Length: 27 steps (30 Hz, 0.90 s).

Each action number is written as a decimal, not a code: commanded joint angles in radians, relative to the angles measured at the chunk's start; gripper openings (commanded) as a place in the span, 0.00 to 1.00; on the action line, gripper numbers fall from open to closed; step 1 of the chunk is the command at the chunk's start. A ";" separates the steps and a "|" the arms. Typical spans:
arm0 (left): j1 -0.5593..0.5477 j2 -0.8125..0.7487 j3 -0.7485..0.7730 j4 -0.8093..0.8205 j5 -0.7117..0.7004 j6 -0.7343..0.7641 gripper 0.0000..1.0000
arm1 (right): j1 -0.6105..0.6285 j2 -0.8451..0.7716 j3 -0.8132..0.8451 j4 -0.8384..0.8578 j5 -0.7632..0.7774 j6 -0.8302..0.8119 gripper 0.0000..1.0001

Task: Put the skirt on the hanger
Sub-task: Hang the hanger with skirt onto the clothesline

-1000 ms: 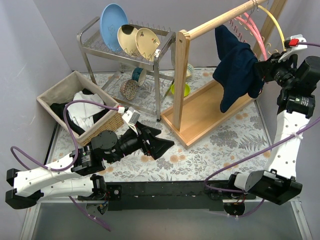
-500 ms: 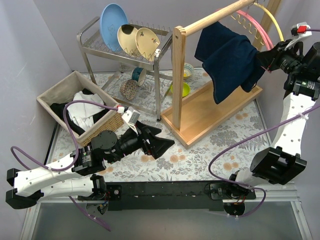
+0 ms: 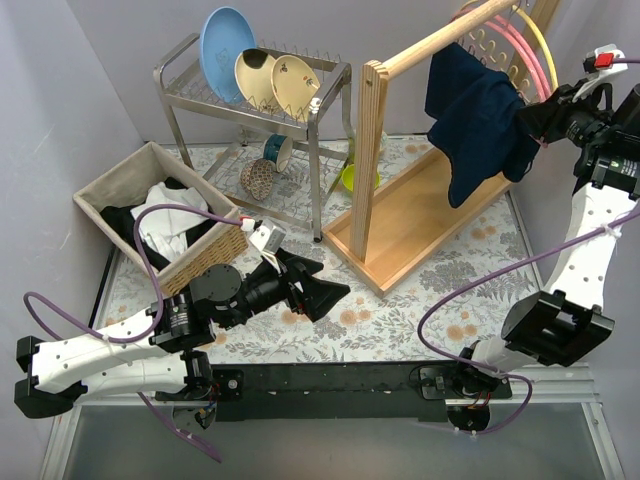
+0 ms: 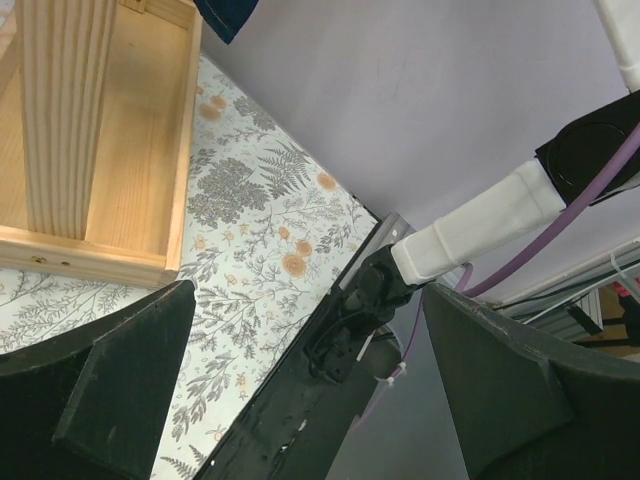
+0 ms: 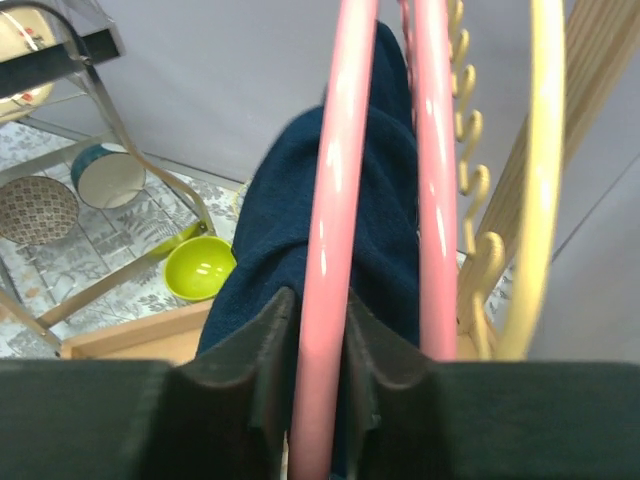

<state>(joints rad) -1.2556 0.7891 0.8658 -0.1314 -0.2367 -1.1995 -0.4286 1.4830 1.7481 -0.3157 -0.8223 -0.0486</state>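
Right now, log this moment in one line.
left fingers open | right fingers closed on pink hanger | navy skirt hanging at wooden rack

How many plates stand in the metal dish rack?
3: round blue plate at the left end, round cream plate in the middle, patterned cream plate on the right. More could hide behind them.

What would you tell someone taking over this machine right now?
Left claw: wide open, empty, high over the table.
Right claw: closed on a pink hanger up at the wooden rack.
Navy skirt: appears draped on that hanger, hanging below the rail.
Done: the skirt looks placed.
Left: let go, pull the right arm clear, check that the skirt holds.
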 commanded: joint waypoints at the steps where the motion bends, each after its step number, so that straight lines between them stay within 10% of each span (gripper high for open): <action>1: 0.002 -0.011 0.007 -0.003 -0.009 0.028 0.98 | -0.036 -0.078 0.024 0.012 -0.070 -0.085 0.43; 11: 0.002 -0.080 -0.002 -0.065 -0.058 0.043 0.98 | -0.105 -0.147 0.080 -0.080 -0.127 -0.165 0.70; 27: 0.002 -0.139 0.032 -0.276 -0.249 0.146 0.98 | -0.105 0.077 0.381 -0.155 -0.113 -0.118 0.62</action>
<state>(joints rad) -1.2556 0.6586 0.8631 -0.3069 -0.3840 -1.1217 -0.5301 1.5158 2.0907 -0.4088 -0.8715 -0.1734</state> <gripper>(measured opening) 0.982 0.662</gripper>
